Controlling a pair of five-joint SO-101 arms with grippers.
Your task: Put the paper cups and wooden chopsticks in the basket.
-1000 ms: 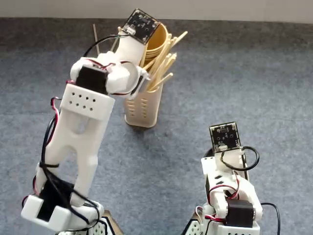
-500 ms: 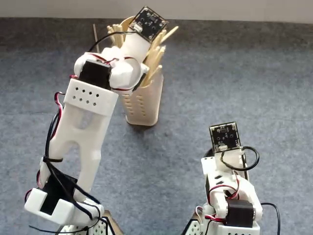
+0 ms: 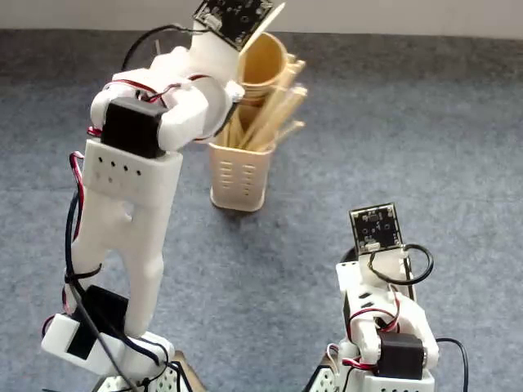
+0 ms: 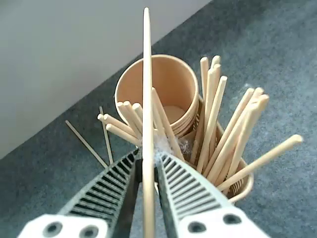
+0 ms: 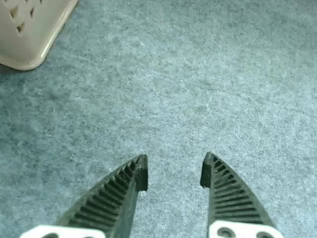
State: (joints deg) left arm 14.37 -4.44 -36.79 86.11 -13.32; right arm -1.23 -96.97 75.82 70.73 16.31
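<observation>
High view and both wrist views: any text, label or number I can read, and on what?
None legible.
Left arm's camera board: markings too small to read.
Right arm's camera board: same.
Paper cups, basket, chopsticks: no readable print.

Over the basket (image 3: 239, 175) there is little room: stacked paper cups (image 3: 263, 65) fill its far half, chopsticks (image 3: 274, 114) fan out past its rim (mostly rightward), and the left jaws hold one chopstick (image 4: 146, 99) above. Right of the basket, bare tabletop (image 3: 425, 122) gives passage; loose sticks (image 4: 86, 144) lie behind it.
</observation>
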